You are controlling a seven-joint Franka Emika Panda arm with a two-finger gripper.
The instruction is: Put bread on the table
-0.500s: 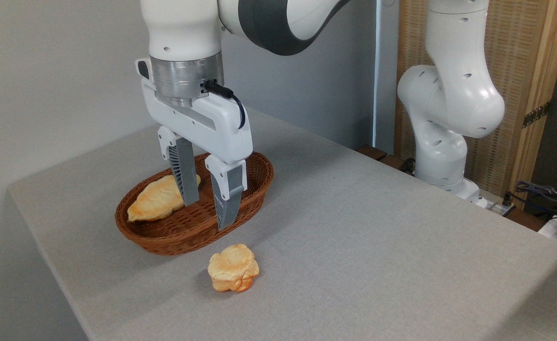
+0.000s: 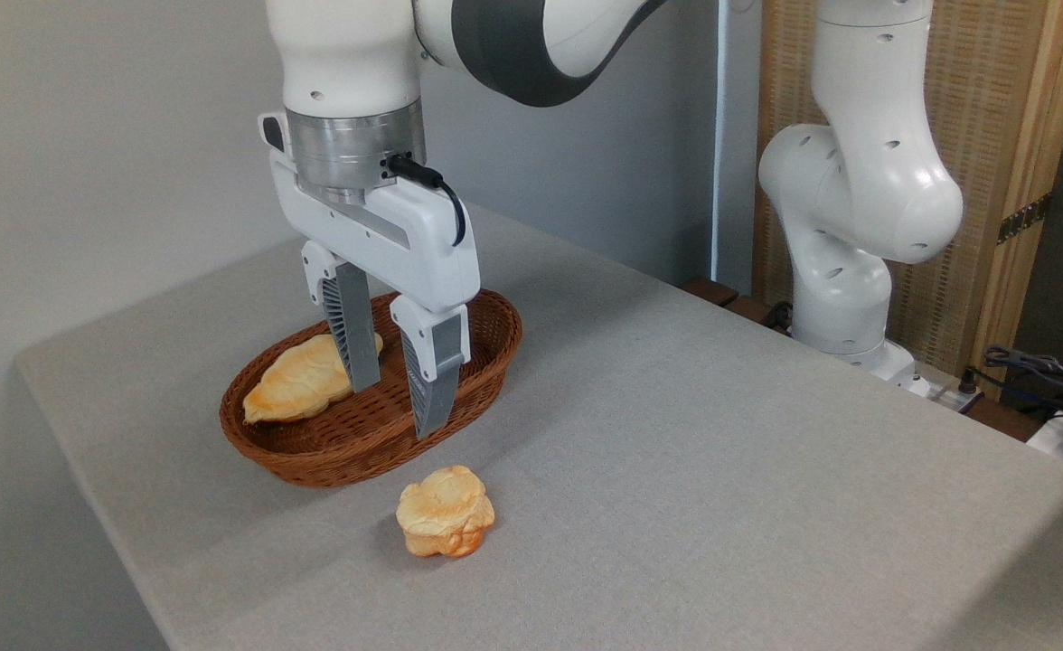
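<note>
End effector [image 2: 396, 407] spread, empty, above wicker basket [image 2: 364, 443]. Leaf-shaped loaf [image 2: 301, 384] inside basket, behind one finger. Flower-shaped bun [image 2: 446, 523] on grey worktop [image 2: 676, 452], near basket.

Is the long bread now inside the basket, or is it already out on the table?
Inside. The bread lies in the wicker basket, enclosed by its rim; the open claw holds nothing.
</note>
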